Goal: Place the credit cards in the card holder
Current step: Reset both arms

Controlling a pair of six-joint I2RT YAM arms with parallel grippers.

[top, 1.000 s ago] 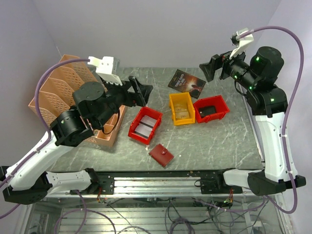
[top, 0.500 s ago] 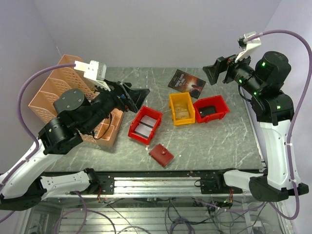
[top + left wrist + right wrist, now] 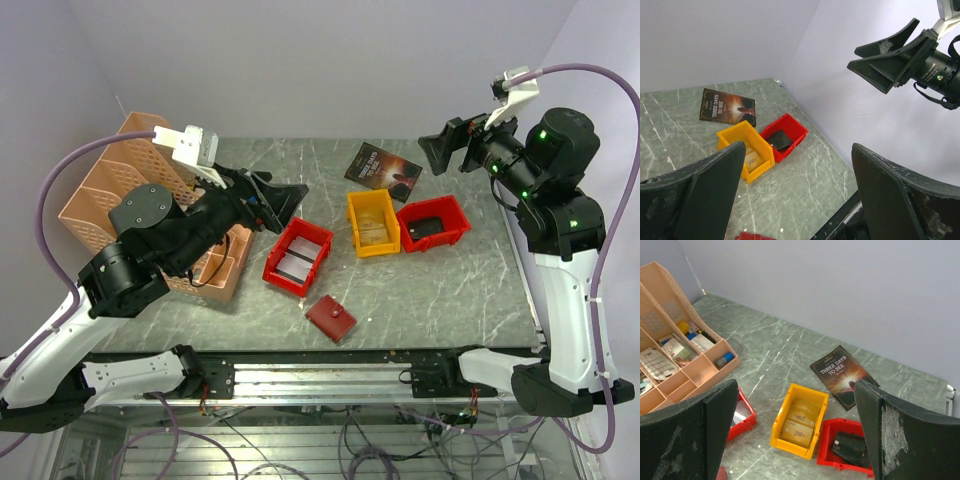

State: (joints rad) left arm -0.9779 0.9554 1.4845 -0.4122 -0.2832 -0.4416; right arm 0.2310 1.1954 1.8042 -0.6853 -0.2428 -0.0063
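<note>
Left arm (image 3: 150, 215) and right arm (image 3: 562, 255) raised, jaws wide apart, wrists seemingly facing each other.

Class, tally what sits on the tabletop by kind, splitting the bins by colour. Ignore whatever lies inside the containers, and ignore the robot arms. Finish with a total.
Red bins: 2 (left red bin, right red bin)
Yellow bin: 1
Book: 1
Card holder: 1
Peach organiser: 1
Total: 6
</note>
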